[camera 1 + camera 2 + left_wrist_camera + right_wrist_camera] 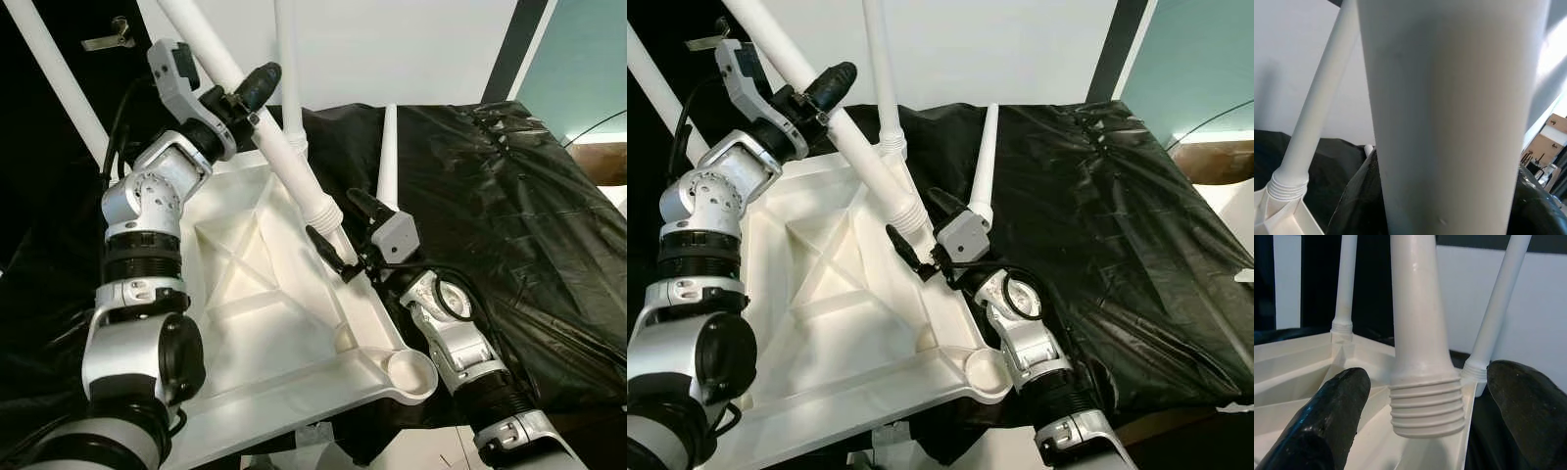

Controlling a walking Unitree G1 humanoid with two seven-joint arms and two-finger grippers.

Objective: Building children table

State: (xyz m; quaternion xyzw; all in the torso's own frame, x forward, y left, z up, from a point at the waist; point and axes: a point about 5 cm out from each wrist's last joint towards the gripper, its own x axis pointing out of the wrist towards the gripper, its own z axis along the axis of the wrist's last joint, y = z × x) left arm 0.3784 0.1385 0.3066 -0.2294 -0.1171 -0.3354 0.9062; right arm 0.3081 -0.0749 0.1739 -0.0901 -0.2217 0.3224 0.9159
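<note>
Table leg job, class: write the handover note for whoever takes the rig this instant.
Left gripper: shut on the loose leg, high on its shaft.
Right gripper: fingers open either side of the leg's threaded end, not touching.
Upturned tabletop lies on black sheeting.
Done: two legs stand in corner sockets.
Left: near-right socket is empty; guide the thread in and screw down.

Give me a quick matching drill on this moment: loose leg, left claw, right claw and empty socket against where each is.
1. loose leg
2. left claw
3. right claw
4. empty socket

A. near corner of the tabletop
B. open around the threaded end
C. gripping the shaft up high
D. slanted over the tabletop

Pairs: 1-D, 2-C, 3-B, 4-A
</note>
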